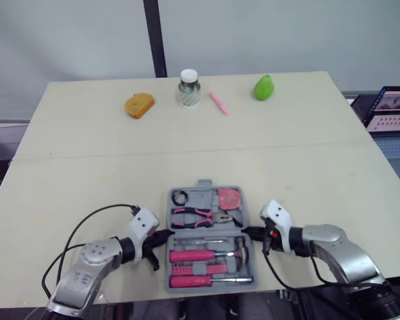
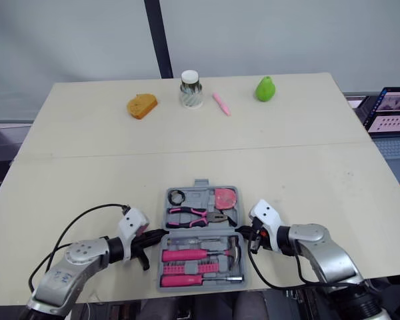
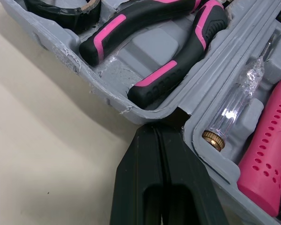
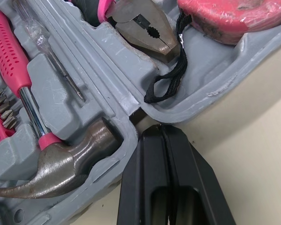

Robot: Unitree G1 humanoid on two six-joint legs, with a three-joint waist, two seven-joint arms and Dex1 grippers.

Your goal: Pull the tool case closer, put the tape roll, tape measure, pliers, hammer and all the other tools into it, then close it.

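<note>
Since the tools sit in their slots, the tool case (image 1: pixel 204 185) lies open at the near edge of the table (image 1: pixel 287 167), ready for closing.
The left gripper (image 3: pixel 160 133) and right gripper (image 4: pixel 162 132) have their fingers pressed together, holding nothing, with tips nosed against the hinge notches. The pliers (image 1: pixel 197 215), tape roll (image 1: pixel 180 197) and tape measure (image 1: pixel 229 198) fill the far half, the hammer (image 1: pixel 240 250) the near one. Closing it well likely means lifting one half evenly from both sides, so nothing jumps out. No brand or lettering is legible.
</note>
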